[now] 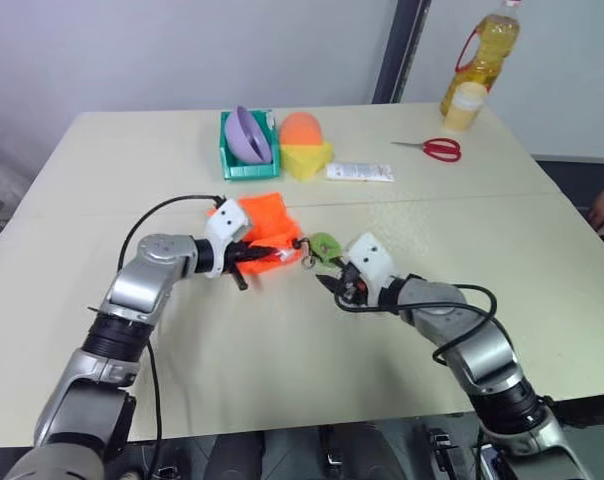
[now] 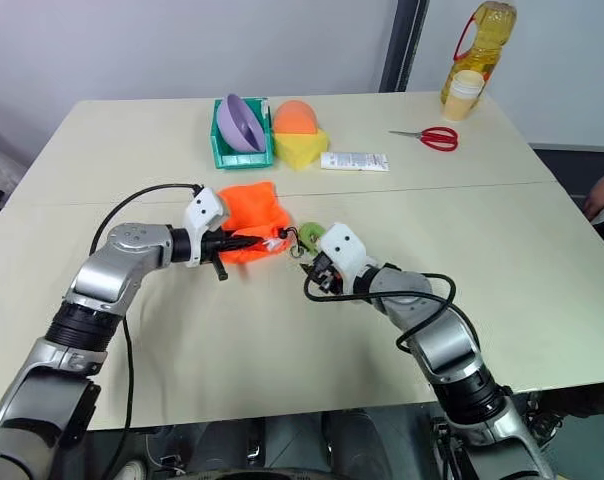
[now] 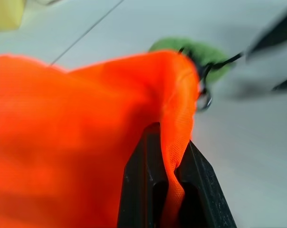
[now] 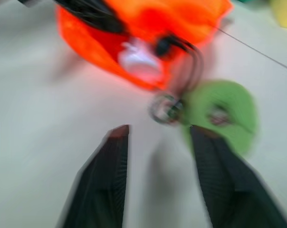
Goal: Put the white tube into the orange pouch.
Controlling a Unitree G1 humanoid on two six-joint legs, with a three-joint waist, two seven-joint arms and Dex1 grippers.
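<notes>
1. Fingers on left gripper [image 2: 244, 241] are clamping a fold of the orange pouch [image 2: 252, 215] at its mouth edge; right gripper [image 4: 157, 156] fingers are standing apart, holding nothing.
2. White tube [image 4: 139, 61] is sitting in the pouch mouth, part of it showing; depth inside is hard to tell.
3. Green disc [image 4: 222, 114] on the cord is hanging above the table [image 2: 542, 230] just beside the right fingertips.
4. Risk: tube is looking barely seated, so a tilt or tug by the left grip could spill it out; open right fingers could snag the cord or ring.
5. Both arms are reaching in low, angled down and toward each other across the pouch.
</notes>
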